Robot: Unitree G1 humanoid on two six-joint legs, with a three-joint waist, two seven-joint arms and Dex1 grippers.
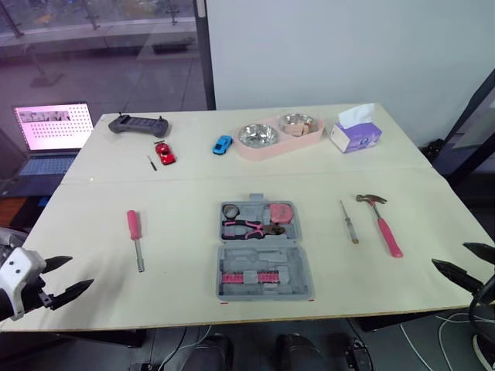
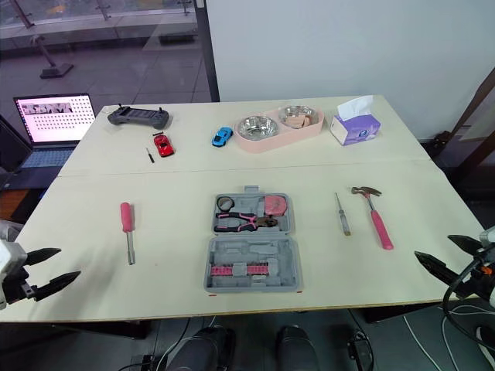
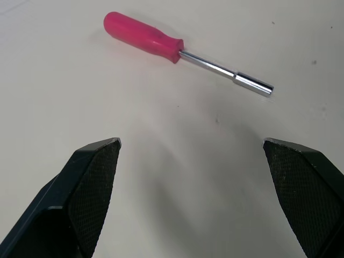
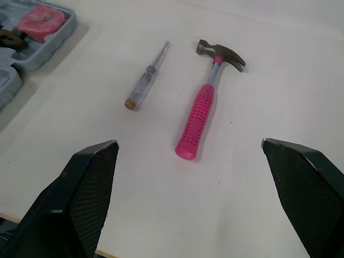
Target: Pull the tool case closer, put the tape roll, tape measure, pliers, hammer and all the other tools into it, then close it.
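Pale worktop (image 1: 186, 270) stretches from a glass wall and a laptop (image 1: 52, 127) at the far left towards the near edge. From the head camera, the tool case (image 1: 263, 251) lies open at the centre, close to that edge. The pliers (image 1: 246, 227), tape measure (image 1: 280, 211) and tape roll (image 1: 230, 209) sit in its far half. A pink-handled driver (image 1: 135, 236) lies well to the left of it, and a hammer (image 1: 381, 220) and a slim screwdriver (image 1: 349, 222) lie to the right. The left end effector (image 1: 80, 272) and right end effector (image 1: 448, 254) hover at the near corners, both spread and empty. A small dark tool (image 1: 152, 162) beside the red toy car (image 1: 165, 152) could easily be overlooked, and it looks a long reach.

The left wrist camera shows that arm's fingers (image 3: 91, 183) wide apart, with the driver ahead of them, untouched. Its round shaft may roll away if one finger lands first.

The right wrist camera shows the hammer and the slim screwdriver side by side ahead of the parted fingers. A careless grasp could nudge one into the other. The hammer's heavy head may swing it down if it is gripped near the handle end. Unless it seats in its moulded slot, the lid probably won't shut. Pulling the case hard could send its near half over the edge or jolt the loose tools out.
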